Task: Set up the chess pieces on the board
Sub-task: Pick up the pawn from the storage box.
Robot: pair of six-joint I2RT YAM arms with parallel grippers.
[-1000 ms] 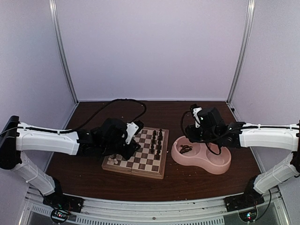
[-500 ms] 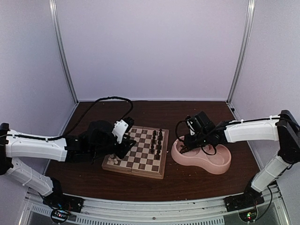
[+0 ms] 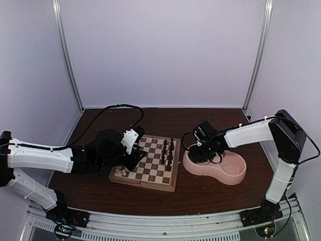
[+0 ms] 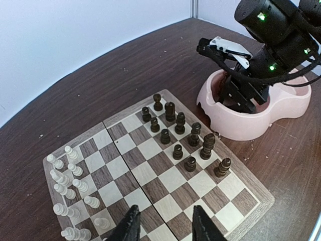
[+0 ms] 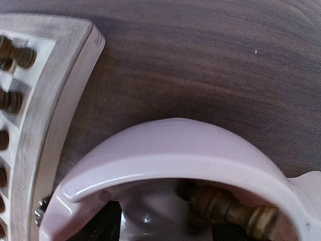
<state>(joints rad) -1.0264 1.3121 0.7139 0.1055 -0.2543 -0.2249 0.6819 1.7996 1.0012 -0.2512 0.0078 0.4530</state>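
Left wrist view: the board (image 4: 150,173) lies on the dark worktop (image 4: 125,75). Cream pieces (image 4: 71,152) are bunched along its left edge and dark pieces (image 4: 179,123) stand in two ranks on its right side. Neither side looks complete, so setup is well along but unfinished.

Just right of the board sits the pink double bowl (image 4: 241,128). A second ago the right pincer (image 4: 234,95) hung above the bowl; it has now dropped into the left compartment, likely to fetch another piece. At least one dark piece (image 5: 233,213) lies there, seen close up by the right wrist camera. The bowl wall hides the tips, so I cannot tell how wide that pincer stands or whether it has hold of anything.

The left pincer (image 4: 163,228) has barely moved and hovers over the board's near edge, partly open and holding nothing.
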